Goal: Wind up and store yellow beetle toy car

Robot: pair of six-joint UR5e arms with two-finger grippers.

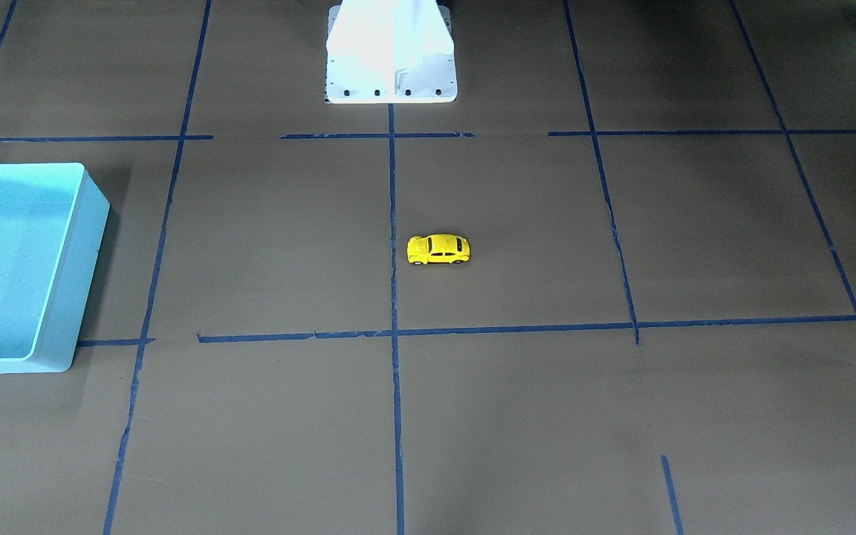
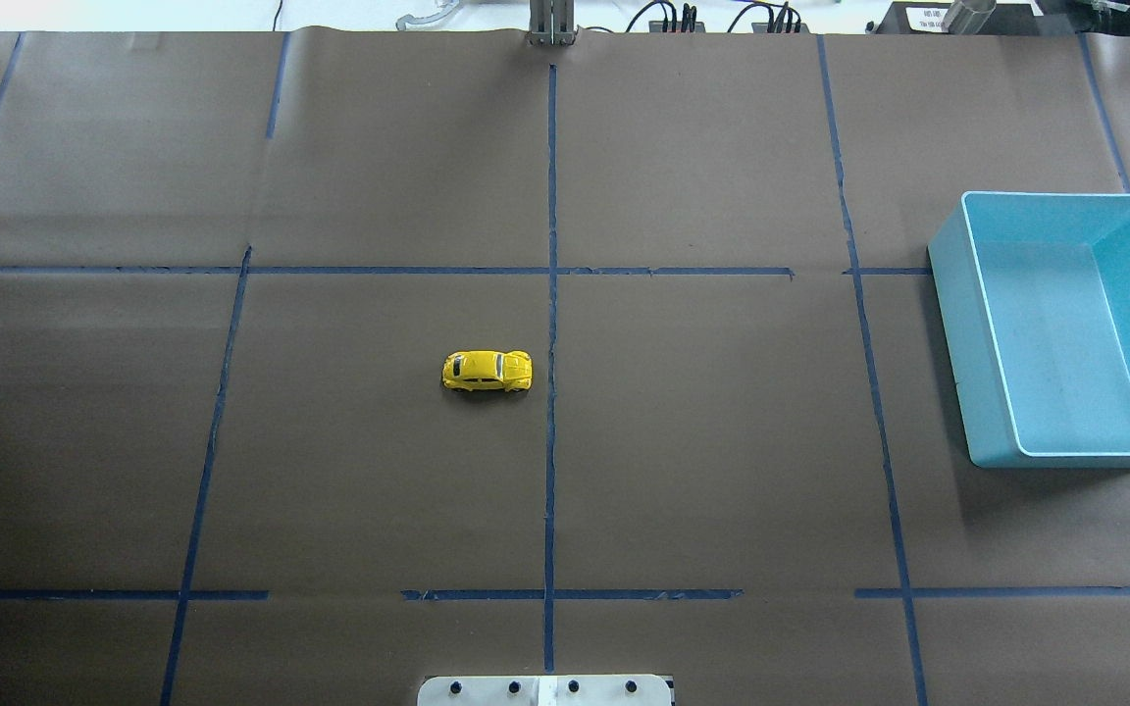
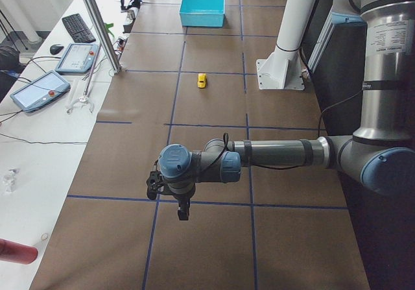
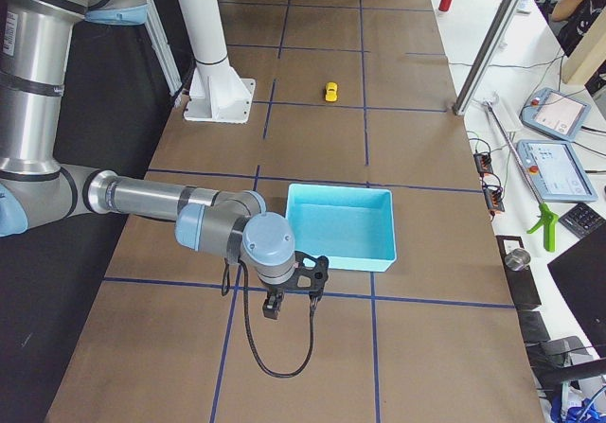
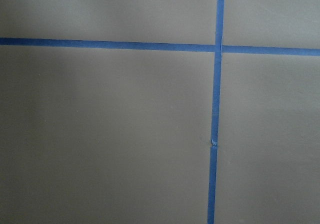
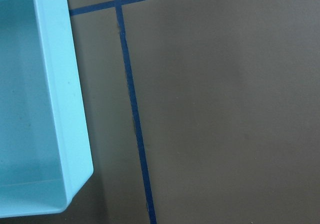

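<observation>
Car [image 2: 487,371] far from left end effector [image 3: 183,215]

- No words, brands or numbers clear enough to read in any view.
- White label [image 2: 924,16] at the far edge of the table, seen from overhead: some dark print, too blurry to make out (just smudges).
- Two tablet screens [image 3: 39,89] on the white desk beside the table, seen from the left end: too small to read.
- Keyboard [image 3: 79,27] farther along the same desk: keys too tiny to tell any letters.
</observation>
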